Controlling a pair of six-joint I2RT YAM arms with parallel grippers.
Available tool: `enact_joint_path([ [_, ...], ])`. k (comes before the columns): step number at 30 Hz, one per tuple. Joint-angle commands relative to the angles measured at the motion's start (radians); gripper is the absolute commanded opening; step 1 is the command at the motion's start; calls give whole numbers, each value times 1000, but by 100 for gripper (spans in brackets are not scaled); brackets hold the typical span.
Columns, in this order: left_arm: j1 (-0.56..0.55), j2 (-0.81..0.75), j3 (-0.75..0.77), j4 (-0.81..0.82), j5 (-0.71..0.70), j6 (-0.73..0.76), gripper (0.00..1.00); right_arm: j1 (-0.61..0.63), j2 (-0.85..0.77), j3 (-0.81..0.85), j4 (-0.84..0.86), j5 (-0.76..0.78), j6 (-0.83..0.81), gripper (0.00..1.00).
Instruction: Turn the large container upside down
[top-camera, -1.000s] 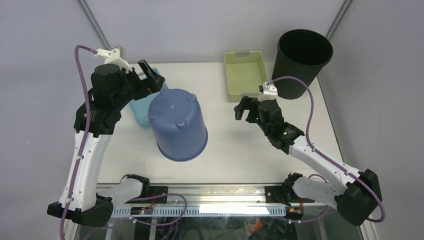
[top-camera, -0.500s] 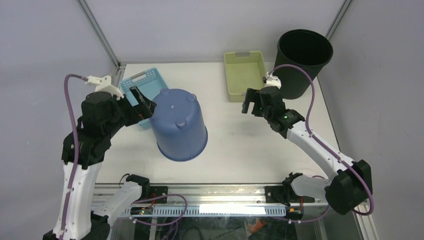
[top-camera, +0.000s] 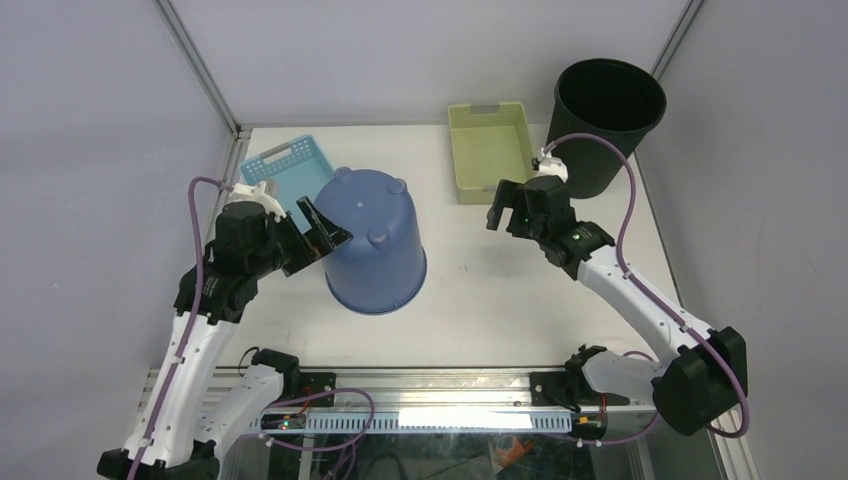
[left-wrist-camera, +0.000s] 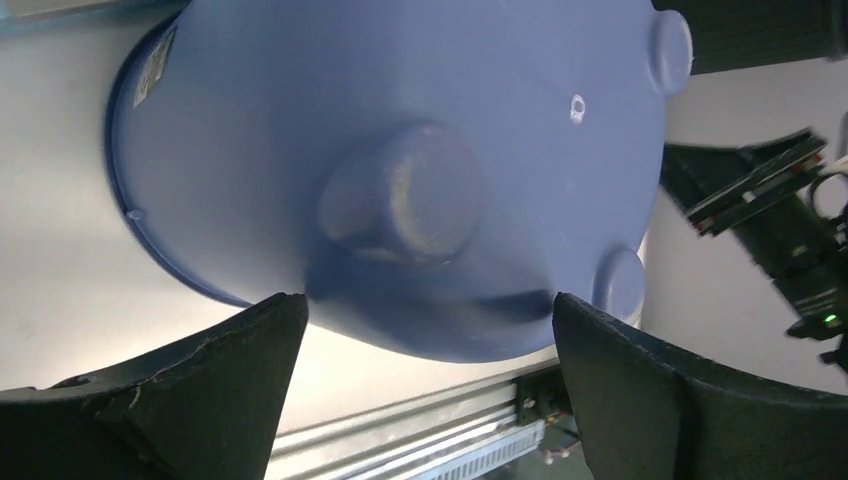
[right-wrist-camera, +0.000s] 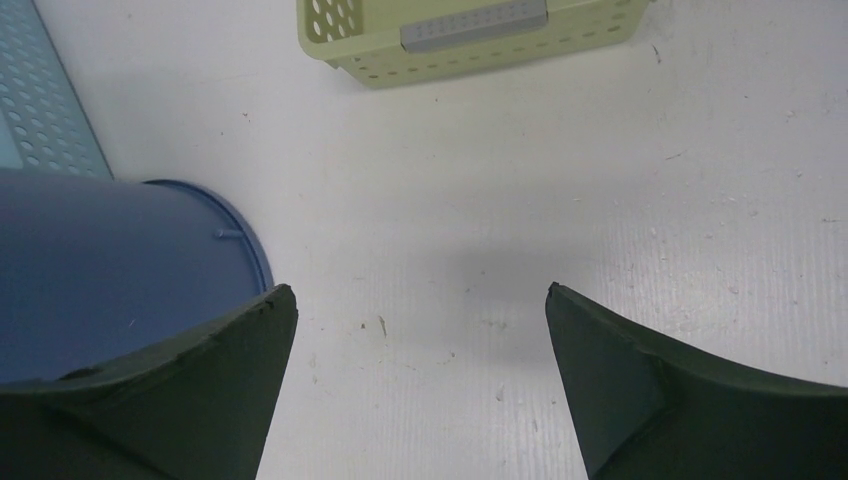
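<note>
The large blue container (top-camera: 373, 243) stands mouth-down on the white table, its footed base up. It fills the left wrist view (left-wrist-camera: 400, 170) and shows at the left of the right wrist view (right-wrist-camera: 110, 270). My left gripper (top-camera: 322, 237) is open, its fingers right against the container's left side near the base. My right gripper (top-camera: 504, 206) is open and empty above the table, to the right of the container and apart from it.
A light blue basket (top-camera: 283, 168) lies behind the container at the back left. A pale green basket (top-camera: 489, 147) sits at the back centre. A black bin (top-camera: 606, 122) stands at the back right corner. The metal rail (top-camera: 420, 385) runs along the near edge.
My left arm has dropped down and forward, bringing its open gripper against the container's left side. The container has shifted a little right. My right gripper has come down slightly to the right.
</note>
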Motion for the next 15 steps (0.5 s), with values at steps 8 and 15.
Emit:
enact_joint_path([
  [8,-8,342,15,686,-75,-69,99,-6,-192,-30,-39,-112,-10,99],
  [15,-11,476,297,640,-91,101,99,20,-220,-101,88,-514,-11,99],
])
